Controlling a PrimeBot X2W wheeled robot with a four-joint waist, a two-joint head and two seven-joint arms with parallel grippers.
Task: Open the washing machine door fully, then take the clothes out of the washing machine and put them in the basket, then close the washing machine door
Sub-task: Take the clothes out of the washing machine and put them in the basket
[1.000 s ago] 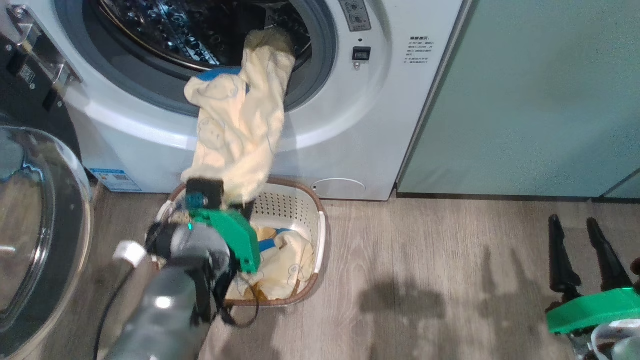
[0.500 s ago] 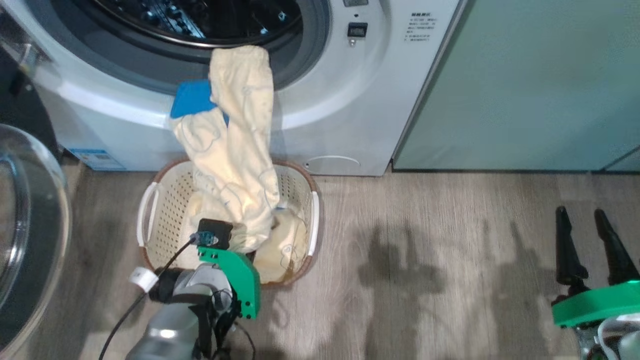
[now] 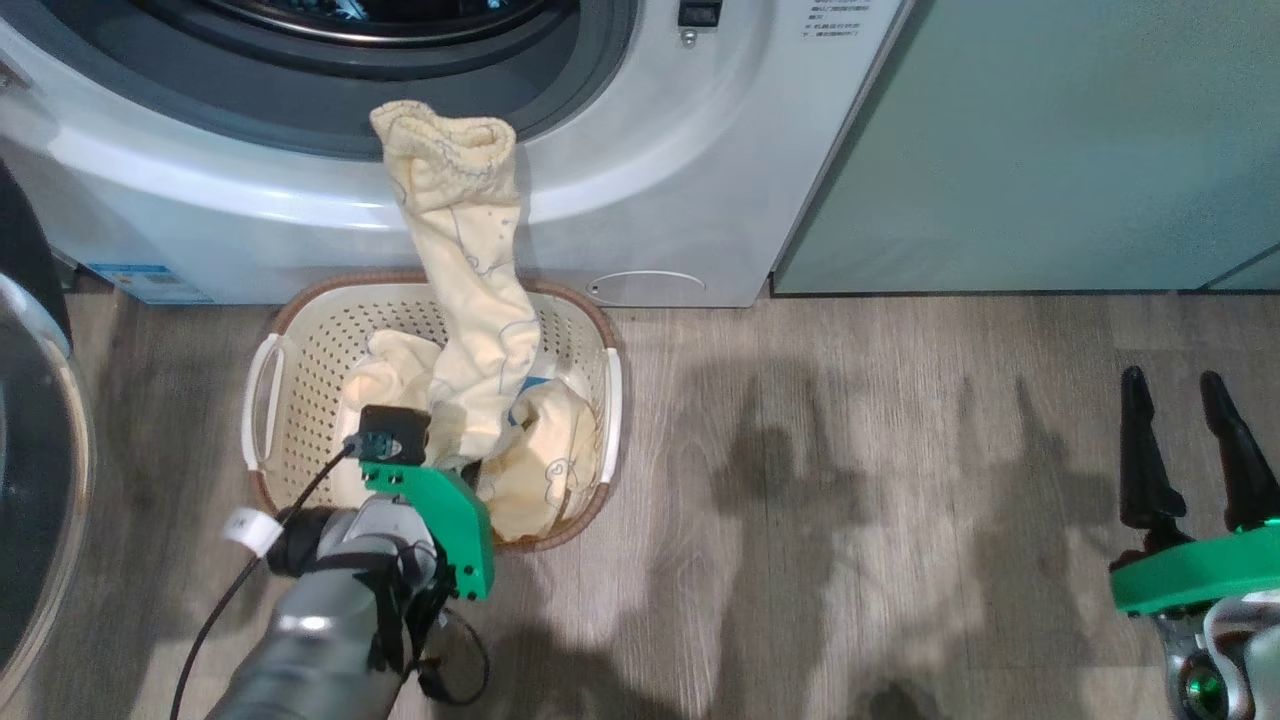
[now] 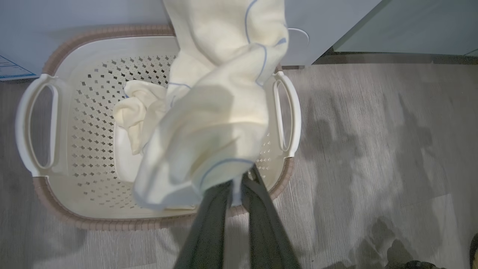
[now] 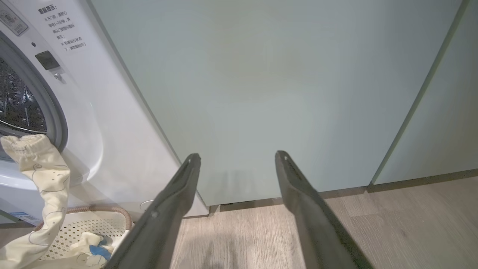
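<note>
My left gripper [image 3: 466, 468] is shut on a long pale yellow garment [image 3: 470, 290] just over the near side of the cream basket [image 3: 300, 340]. The garment [image 4: 209, 123] stretches up from the fingers to a ribbed cuff [image 3: 445, 135] in front of the washing machine [image 3: 680, 190], by the lower edge of the grey gasket. More yellow clothes with blue parts [image 3: 545, 450] lie in the basket [image 4: 93, 97]. The open washing machine door [image 3: 40, 480] stands at the left edge. My right gripper [image 3: 1185, 400] hovers open and empty over the floor at the right, its fingers [image 5: 179, 194] spread before a cabinet.
Pale green cabinet doors [image 3: 1050, 140] stand right of the washer. Grey wood floor [image 3: 850, 500] stretches between the basket and my right gripper. A black cable [image 3: 250, 570] trails from my left wrist. A blue label sticker [image 3: 150, 283] sits low on the washer's front.
The head camera has tilted down. My left gripper has pulled the garment out of the drum and lowered toward the basket; the garment's blue part has dropped from sight. The right gripper has stayed put.
</note>
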